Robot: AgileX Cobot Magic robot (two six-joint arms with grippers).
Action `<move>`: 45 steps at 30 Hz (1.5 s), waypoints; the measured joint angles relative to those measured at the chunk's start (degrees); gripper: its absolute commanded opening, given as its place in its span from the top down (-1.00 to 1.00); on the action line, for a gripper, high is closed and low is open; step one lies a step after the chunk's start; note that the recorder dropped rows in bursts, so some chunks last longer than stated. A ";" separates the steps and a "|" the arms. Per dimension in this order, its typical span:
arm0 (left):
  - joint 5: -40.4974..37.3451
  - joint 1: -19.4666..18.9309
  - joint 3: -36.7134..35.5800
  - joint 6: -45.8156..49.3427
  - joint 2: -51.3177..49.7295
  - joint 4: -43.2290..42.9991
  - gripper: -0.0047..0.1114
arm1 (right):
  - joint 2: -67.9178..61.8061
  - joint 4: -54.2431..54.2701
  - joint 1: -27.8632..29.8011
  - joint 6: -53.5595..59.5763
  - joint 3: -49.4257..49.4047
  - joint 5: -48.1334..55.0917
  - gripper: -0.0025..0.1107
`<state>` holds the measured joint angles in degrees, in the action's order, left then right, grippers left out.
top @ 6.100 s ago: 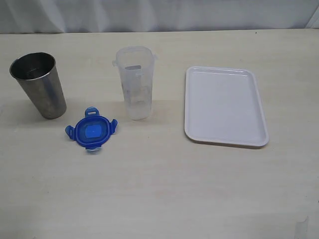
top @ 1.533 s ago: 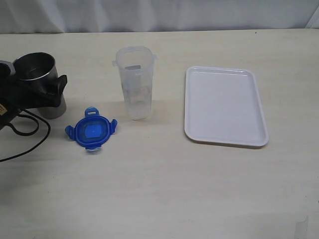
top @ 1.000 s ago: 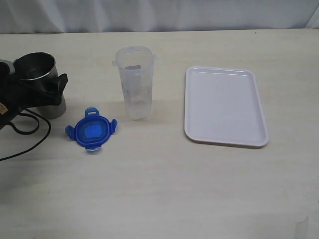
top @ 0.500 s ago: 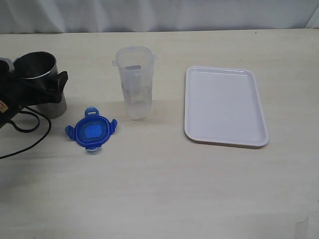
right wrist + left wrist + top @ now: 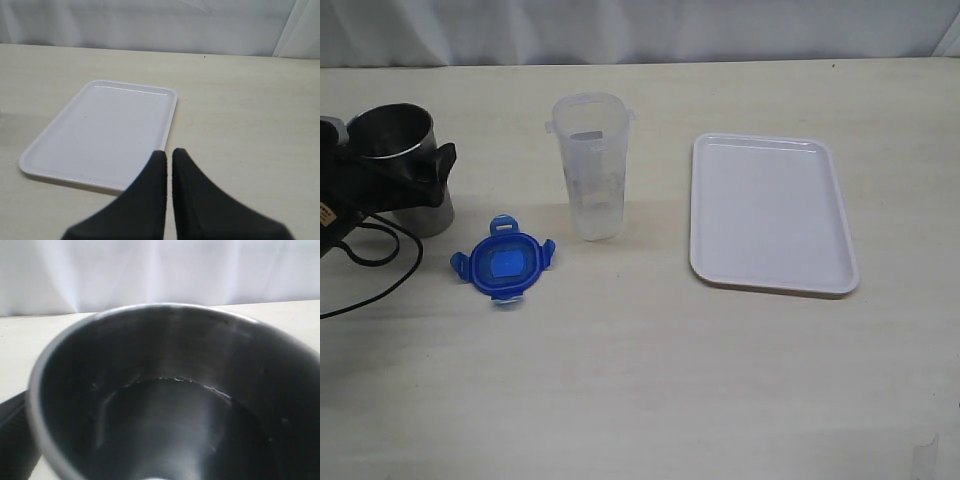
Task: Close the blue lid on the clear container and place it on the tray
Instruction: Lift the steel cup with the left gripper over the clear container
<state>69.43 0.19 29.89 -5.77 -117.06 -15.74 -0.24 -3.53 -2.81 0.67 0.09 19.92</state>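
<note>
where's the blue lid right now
In the exterior view the blue lid lies on the table, left of centre, nearer the camera than the metal cup and the clear container, between them and touching neither.

Brushed-metal cup (image 5: pixel 390 133), glossy plastic tray (image 5: pixel 770 215)

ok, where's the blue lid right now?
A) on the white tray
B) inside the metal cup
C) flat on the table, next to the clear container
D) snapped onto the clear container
C: the blue lid lies flat on the table, apart from the clear container, whose rim is uncovered.
</note>
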 measured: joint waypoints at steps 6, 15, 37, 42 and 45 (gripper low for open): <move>0.00 0.00 0.00 0.00 0.00 -0.15 -0.30 | 0.00 0.00 0.00 0.00 0.00 0.00 0.88; 0.00 0.13 0.09 0.00 0.00 -3.96 0.92 | 0.00 0.00 0.00 0.00 0.00 0.00 0.88; -3.96 0.13 8.90 -9.07 -0.75 -14.18 0.92 | 0.00 0.00 0.00 0.00 0.00 0.00 0.88; -4.10 0.13 12.97 -12.45 -0.75 -17.21 0.92 | 0.00 0.00 0.00 0.00 0.00 0.00 0.88; -4.25 0.24 15.33 -14.48 -0.75 -18.79 0.92 | 0.00 0.00 0.00 0.00 0.00 0.00 0.88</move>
<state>65.18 0.43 45.22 -20.25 -117.81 -34.53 -0.24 -3.53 -2.81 0.67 0.09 19.92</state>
